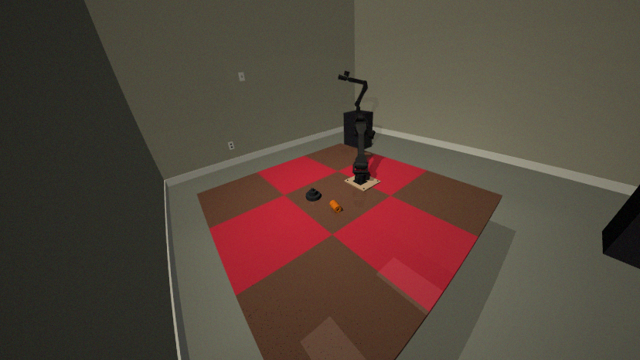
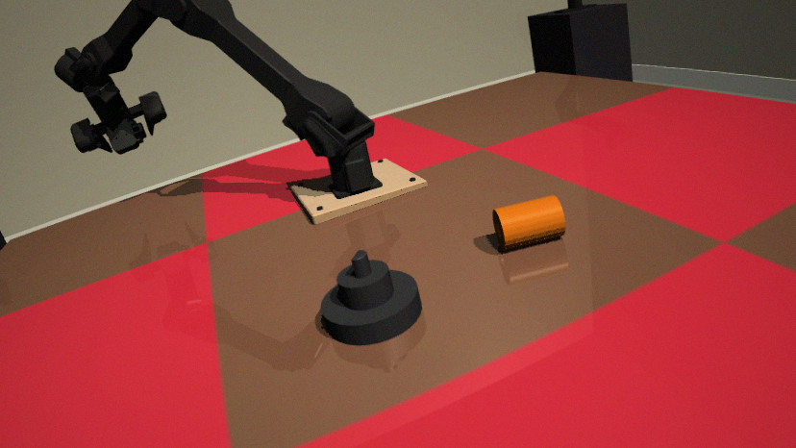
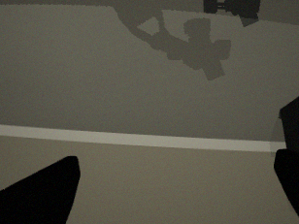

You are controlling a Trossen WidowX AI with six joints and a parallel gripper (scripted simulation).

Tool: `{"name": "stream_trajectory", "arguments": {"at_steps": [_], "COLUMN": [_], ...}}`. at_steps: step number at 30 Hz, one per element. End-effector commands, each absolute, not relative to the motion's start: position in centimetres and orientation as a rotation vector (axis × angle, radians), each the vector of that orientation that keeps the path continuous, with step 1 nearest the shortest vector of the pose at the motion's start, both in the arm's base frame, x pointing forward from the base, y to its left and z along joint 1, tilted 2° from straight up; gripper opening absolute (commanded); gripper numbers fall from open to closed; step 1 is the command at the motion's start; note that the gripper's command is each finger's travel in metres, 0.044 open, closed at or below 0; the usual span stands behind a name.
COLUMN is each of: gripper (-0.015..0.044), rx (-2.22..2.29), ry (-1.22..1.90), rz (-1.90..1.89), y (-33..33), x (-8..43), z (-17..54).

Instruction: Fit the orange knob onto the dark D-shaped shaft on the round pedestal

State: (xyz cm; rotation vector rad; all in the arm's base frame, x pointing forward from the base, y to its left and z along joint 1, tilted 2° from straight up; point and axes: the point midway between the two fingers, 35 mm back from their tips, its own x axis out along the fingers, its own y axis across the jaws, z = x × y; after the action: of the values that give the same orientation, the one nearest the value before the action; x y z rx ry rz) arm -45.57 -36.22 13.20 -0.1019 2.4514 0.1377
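Observation:
The orange knob (image 1: 334, 205) (image 2: 530, 222) lies on its side on the table, with a dark opening in its end facing the top camera. The round dark pedestal (image 1: 313, 196) (image 2: 370, 328) stands upright on the same brown square, with the bare dark shaft (image 2: 361, 265) sticking up from its top. My gripper (image 2: 131, 142) (image 3: 178, 163) is open and empty, raised high on the far side of the arm's base from the knob and pedestal. In the top view it is mostly hidden behind the arm. The wrist view shows neither knob nor pedestal.
The arm's pale base plate (image 1: 369, 184) (image 2: 364, 205) lies behind the pedestal and knob in the exterior view. A dark box (image 1: 351, 129) (image 2: 601, 44) with another thin arm stands beyond the table. The wrist view shows floor, a white baseboard (image 3: 146, 139) and wall.

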Motion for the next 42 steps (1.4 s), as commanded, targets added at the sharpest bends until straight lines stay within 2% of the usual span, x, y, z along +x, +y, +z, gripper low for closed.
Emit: {"name": "stream_trajectory", "arguments": {"at_steps": [1, 11, 23, 32, 42], "gripper": [0.0440, 0.0440, 0.0440, 0.0440, 0.0440], "rx": [-0.230, -0.536, -0.846, -1.043, -1.185], "ry": [2.418, 2.301, 2.071, 1.838, 1.542], "rz": [0.100, 0.025, -0.032, -0.015, 0.114], "y": [-40.9, -49.1, -51.1, -46.9, -35.8], "x": [-40.1, -24.5, -3.5, 11.9, 26.0], "z": [14.1, 17.5, 21.7, 24.6, 27.0]}}
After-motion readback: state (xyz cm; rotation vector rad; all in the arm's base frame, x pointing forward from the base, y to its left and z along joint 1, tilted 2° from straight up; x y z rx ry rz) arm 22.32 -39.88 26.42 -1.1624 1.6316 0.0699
